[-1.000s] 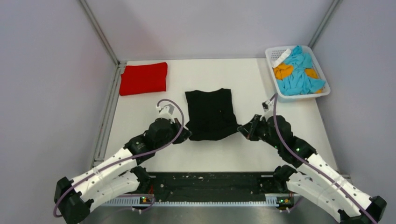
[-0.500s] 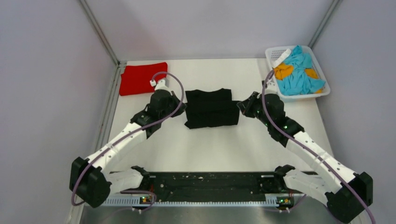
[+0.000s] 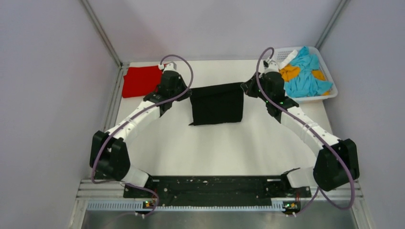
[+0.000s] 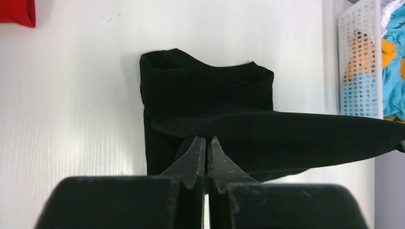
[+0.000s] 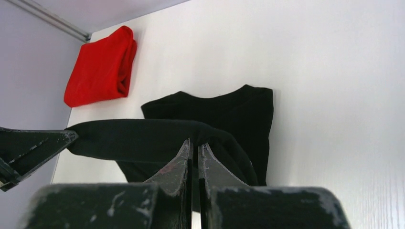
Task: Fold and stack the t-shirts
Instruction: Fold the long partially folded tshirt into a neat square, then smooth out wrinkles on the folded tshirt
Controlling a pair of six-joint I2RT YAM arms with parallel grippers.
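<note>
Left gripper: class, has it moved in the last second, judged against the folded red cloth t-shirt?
Yes. The left gripper, shut on the black cloth t-shirt, moved up the top view, from below the red cloth t-shirt to beside it.

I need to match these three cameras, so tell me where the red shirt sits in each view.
Top external: red shirt at the table's far left corner.
Left wrist: just its edge, in the top left corner.
Right wrist: upper left, folded.
Shared landmark: the black shirt, near the middle of all three pictures.
</note>
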